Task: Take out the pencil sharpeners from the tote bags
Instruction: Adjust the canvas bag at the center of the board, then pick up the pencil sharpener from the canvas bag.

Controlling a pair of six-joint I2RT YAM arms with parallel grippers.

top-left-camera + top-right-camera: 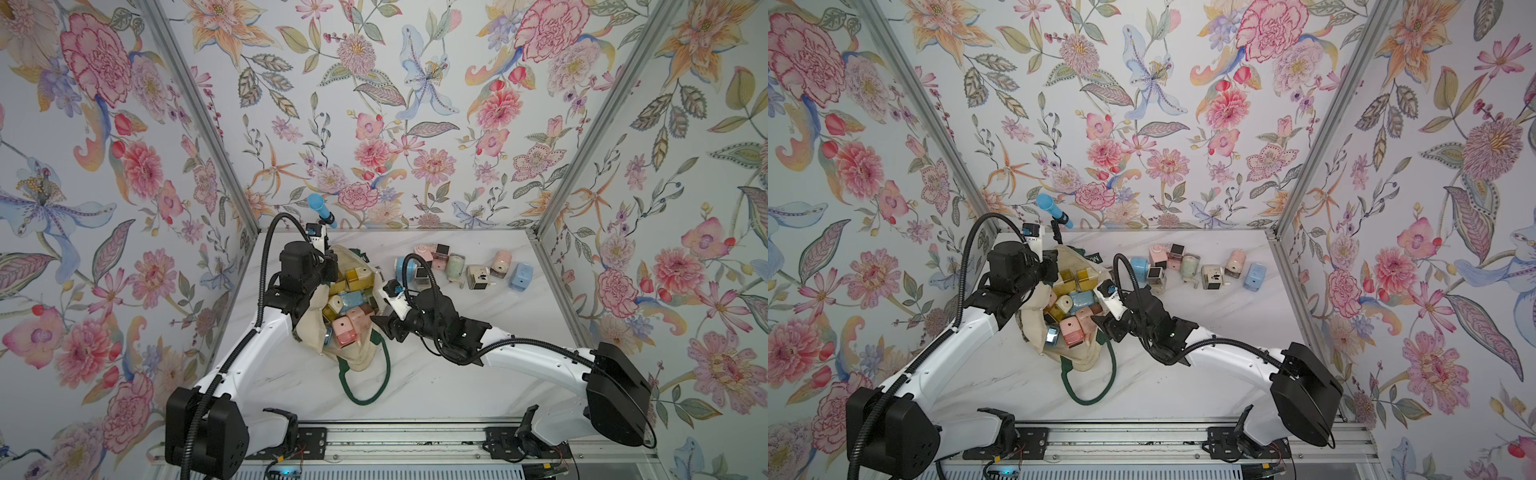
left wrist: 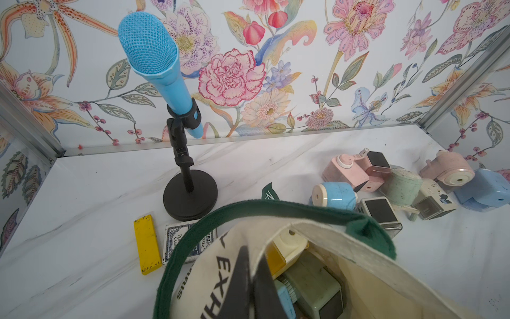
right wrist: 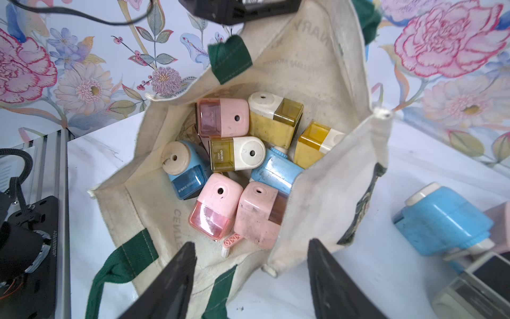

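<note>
The cream tote bag (image 1: 361, 361) (image 1: 1081, 361) with dark green handles lies on the white table, its mouth held open. My left gripper (image 2: 252, 265) is shut on the bag's far rim, pinching the canvas by the dark lettering. Several pencil sharpeners (image 3: 218, 205) in pink, blue and yellow fill the bag (image 3: 317, 82); they show in both top views (image 1: 349, 322) (image 1: 1073, 328). My right gripper (image 3: 251, 244) (image 1: 380, 324) stands open just outside the bag's right rim, holding nothing. Several more sharpeners (image 1: 478, 276) (image 1: 1212, 276) (image 2: 380, 212) lie on the table beyond the bag.
A blue microphone (image 2: 154, 55) (image 1: 320, 208) on a black stand rises at the back behind the bag. A flat yellow bar (image 2: 147, 244) and a card deck (image 2: 179, 240) lie by its base. One green handle loop (image 1: 365, 399) trails toward the front. Floral walls enclose three sides.
</note>
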